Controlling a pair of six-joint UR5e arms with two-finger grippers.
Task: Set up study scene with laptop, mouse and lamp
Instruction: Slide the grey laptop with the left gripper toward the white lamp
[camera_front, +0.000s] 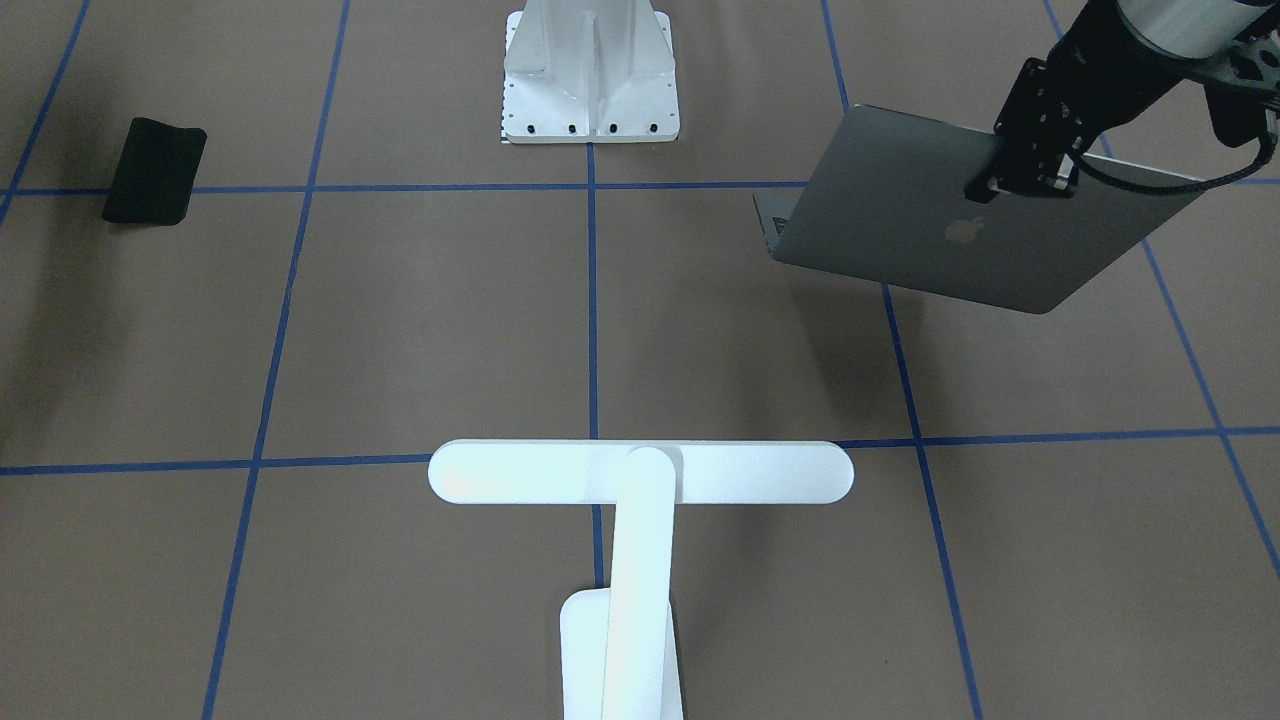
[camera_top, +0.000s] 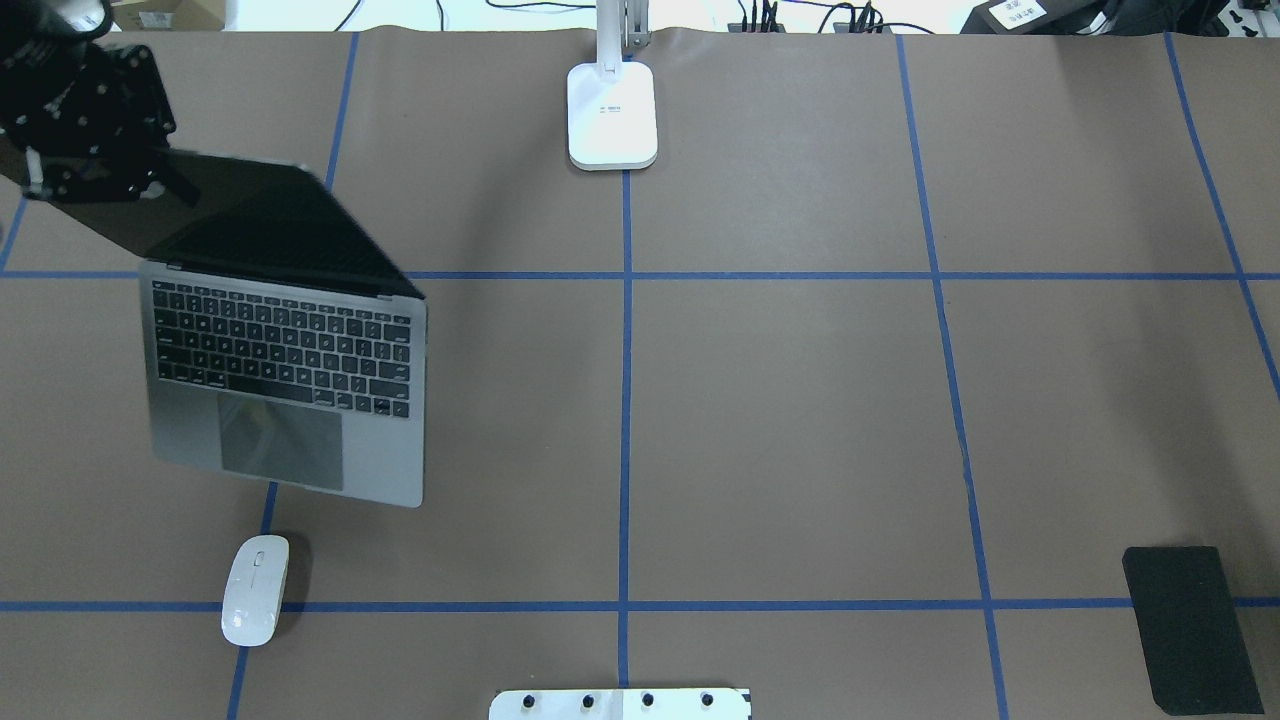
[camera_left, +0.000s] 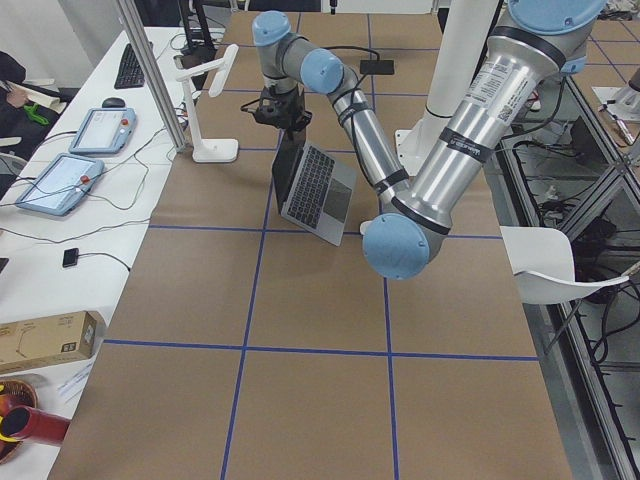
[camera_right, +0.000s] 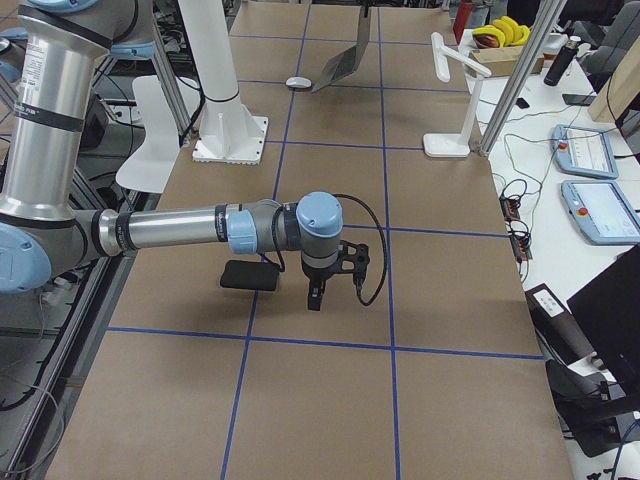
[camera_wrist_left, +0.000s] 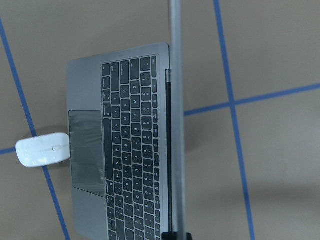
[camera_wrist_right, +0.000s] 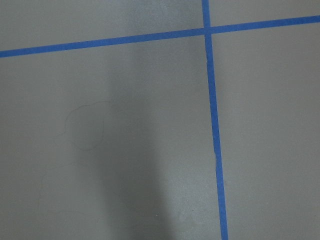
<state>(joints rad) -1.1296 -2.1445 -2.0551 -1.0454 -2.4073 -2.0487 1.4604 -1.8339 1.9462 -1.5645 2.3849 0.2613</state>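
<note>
The space-grey laptop (camera_top: 285, 370) hangs open above the table's left side, keys facing the robot; its lid with the logo shows in the front-facing view (camera_front: 950, 230). My left gripper (camera_front: 990, 180) is shut on the lid's top edge, also seen from overhead (camera_top: 95, 185). The white mouse (camera_top: 255, 590) lies just in front of the laptop's near left corner and shows in the left wrist view (camera_wrist_left: 42, 150). The white T-shaped lamp (camera_front: 640, 475) stands at the far middle edge. My right gripper (camera_right: 315, 290) hovers low beside a black mat; it is open.
The black mat (camera_top: 1190, 625) lies at the near right. The white bolted pedestal (camera_front: 590, 90) stands at the near middle edge. Blue tape lines (camera_wrist_right: 212, 125) grid the brown table. Tablets and cables lie beyond the lamp's side.
</note>
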